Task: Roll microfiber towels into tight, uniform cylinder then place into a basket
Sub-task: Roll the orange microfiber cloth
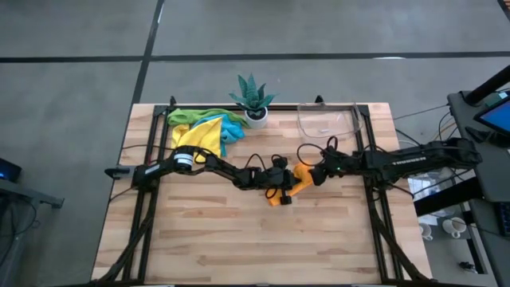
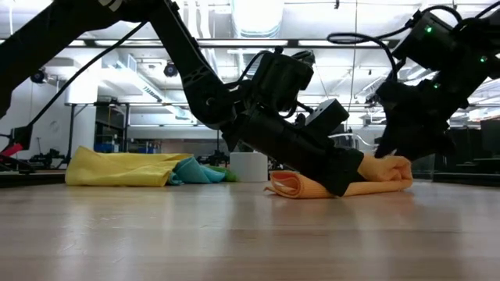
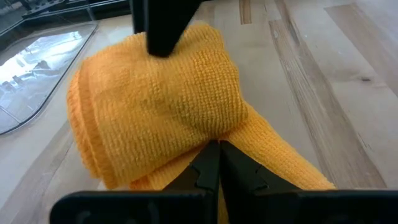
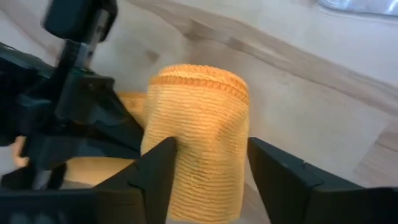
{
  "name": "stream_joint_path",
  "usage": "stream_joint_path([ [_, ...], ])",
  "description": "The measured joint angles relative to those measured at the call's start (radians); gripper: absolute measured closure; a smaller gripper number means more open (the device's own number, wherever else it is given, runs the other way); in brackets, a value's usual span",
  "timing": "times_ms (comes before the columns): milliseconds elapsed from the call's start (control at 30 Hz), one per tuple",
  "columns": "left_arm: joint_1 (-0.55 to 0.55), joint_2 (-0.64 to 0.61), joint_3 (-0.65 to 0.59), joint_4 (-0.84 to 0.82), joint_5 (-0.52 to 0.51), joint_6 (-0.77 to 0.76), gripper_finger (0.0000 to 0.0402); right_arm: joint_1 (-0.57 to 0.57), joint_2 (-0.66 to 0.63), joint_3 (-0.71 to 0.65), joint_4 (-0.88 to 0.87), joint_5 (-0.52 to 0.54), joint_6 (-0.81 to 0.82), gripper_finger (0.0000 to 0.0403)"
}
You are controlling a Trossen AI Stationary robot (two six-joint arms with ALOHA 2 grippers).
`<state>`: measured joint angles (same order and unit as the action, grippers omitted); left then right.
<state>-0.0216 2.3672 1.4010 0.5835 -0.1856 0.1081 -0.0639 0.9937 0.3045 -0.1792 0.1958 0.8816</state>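
The orange towel (image 1: 291,185), partly rolled, lay mid-surface (image 1: 239,239). The left pincer (image 3: 217,163), fingers pressed together, pinched its loose tail. The right pincer (image 4: 211,171) stood wide around the rolled end, not yet gripping it. The basket (image 1: 328,121) sat well behind.

High cam looks straight down, low cam table-level; both wrist cams close on orange towel (image 3: 168,106).
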Motion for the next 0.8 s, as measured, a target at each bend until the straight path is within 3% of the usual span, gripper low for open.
stream_joint_path([
  [167, 0.0, 0.0, 0.0, -0.001, 0.009, 0.0, 0.0402, 0.0, 0.032, 0.0, 0.002, 0.016, 0.001, 0.0289],
  [333, 0.001, -0.007, -0.001, -0.01, 0.11, 0.016, 0.0402, 0.0, 0.042, 0.0, 0.003, 0.019, -0.016, 0.038],
  [600, -0.028, -0.116, -0.029, -0.059, 0.114, 0.082, 0.0402, 0.0, 0.043, 0.0, 0.007, 0.025, -0.026, 0.0389],
  [800, -0.045, -0.117, -0.039, 0.119, -0.09, 0.024, 0.0402, 0.001, 0.045, 0.0, 0.007, 0.025, -0.026, 0.039],
])
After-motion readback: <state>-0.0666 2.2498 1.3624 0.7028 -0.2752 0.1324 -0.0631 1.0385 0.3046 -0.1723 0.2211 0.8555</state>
